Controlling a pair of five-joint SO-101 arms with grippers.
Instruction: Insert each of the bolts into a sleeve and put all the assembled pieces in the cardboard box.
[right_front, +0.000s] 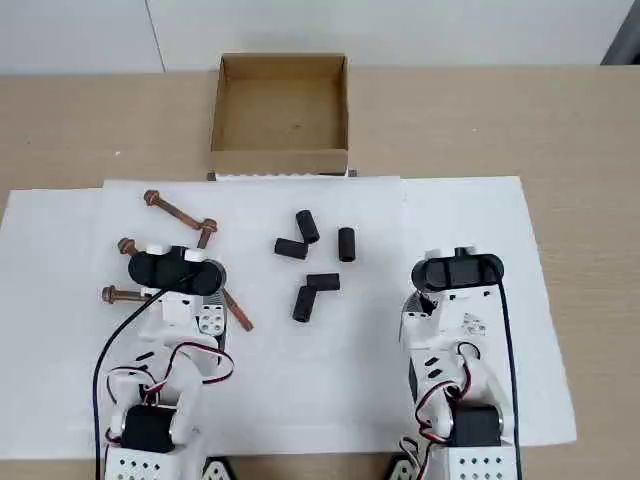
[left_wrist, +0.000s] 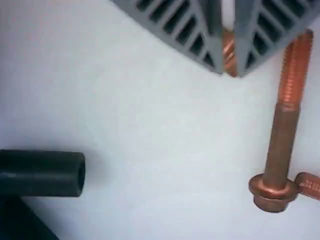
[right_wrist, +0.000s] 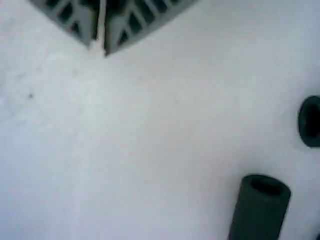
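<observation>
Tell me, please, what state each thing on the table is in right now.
Cardboard box: open, empty.
Sleeves: five, lying loose, no bolt inside any.
Left claw: shut on a bolt.
Other bolts: lying loose, unsleeved.
Right claw: shut, empty.

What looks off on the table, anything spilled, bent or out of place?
Nothing stands out. The bolts lie loose on the white sheet, the five sleeves lie scattered at its middle, and the cardboard box sits square and empty. The left gripper is shut on a bolt.
</observation>
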